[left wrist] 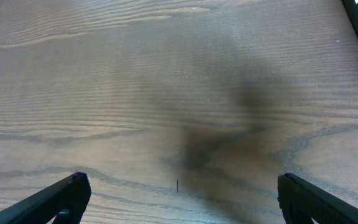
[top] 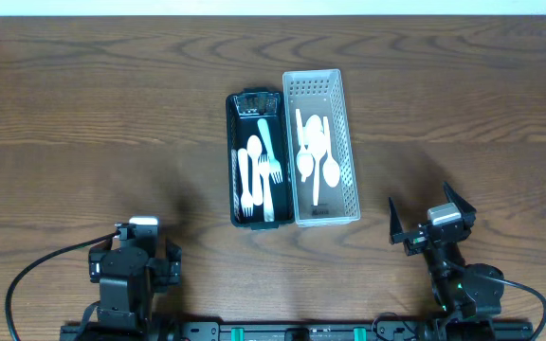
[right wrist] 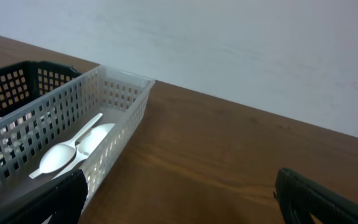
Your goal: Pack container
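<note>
A dark brown wooden tabletop (top: 83,114) fills the overhead view. At its centre, two long narrow baskets lie side by side with their long walls touching. The black plastic lattice basket (top: 233,161) is on the left of the view and holds several white plastic forks (top: 264,156) lying lengthwise. A small object sits at its far end, too unclear to identify. The white plastic lattice basket (top: 347,142) is on the right of the view and holds several white plastic spoons (top: 313,152), also lying lengthwise.

Both robot arms sit at the near edge of the tabletop, well apart from the baskets. The left fingers (left wrist: 55,199) are spread wide apart and hold nothing. They hang over bare wood, with a corner of the black basket just visible at the upper right of their camera view. The right fingers (right wrist: 45,202) are also spread wide apart and empty. They point across bare wood to the right of the white basket, where two spoons show through its open top, with the black basket beyond it and a pale wall (right wrist: 241,43) behind.
</note>
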